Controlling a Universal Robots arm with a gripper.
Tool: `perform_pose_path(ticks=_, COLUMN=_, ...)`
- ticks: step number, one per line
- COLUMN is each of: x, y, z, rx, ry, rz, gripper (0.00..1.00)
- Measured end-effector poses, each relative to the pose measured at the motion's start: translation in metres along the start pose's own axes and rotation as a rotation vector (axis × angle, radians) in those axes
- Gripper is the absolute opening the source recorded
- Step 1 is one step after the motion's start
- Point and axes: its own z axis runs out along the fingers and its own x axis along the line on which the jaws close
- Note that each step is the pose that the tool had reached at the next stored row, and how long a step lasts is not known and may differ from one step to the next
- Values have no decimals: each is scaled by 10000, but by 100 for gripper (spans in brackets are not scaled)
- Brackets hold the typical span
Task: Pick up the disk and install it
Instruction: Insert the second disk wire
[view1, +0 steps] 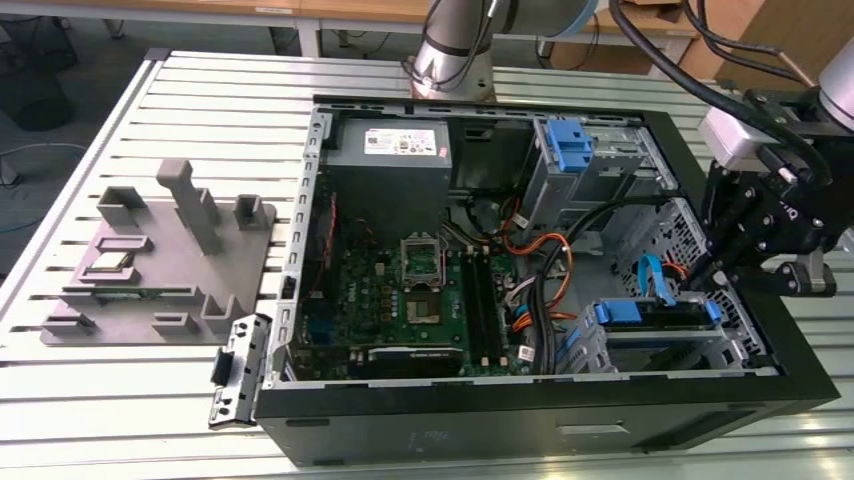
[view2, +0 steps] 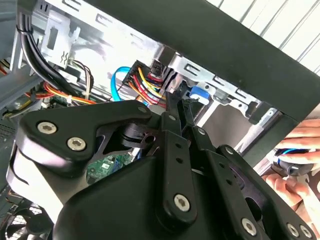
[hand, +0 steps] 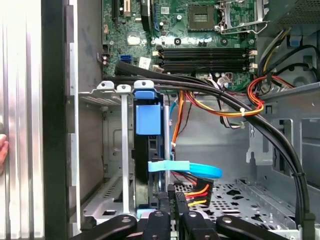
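One disk (hand: 148, 150) sat edge-up in case bay (hand: 112, 150), gripper (hand: 172, 197) pinched nearly closed at its rear edge beside cables (hand: 200, 190); judged snagging those or jamming rails the risk.

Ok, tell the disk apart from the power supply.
The power supply is a bigger grey box with a white sticker; the disk is slim, with blue plastic ends. The power supply sits further to the exterior view's left, the disk to its right. Both are inside the case.

Disk (view1: 651, 313) in case (view1: 534, 420), right of motherboard (view1: 414, 290).
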Motion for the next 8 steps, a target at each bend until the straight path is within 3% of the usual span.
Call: perform_pose_path(ticks=8, x=82, y=65, z=9, rx=54, ry=-56, rz=-1, gripper=16)
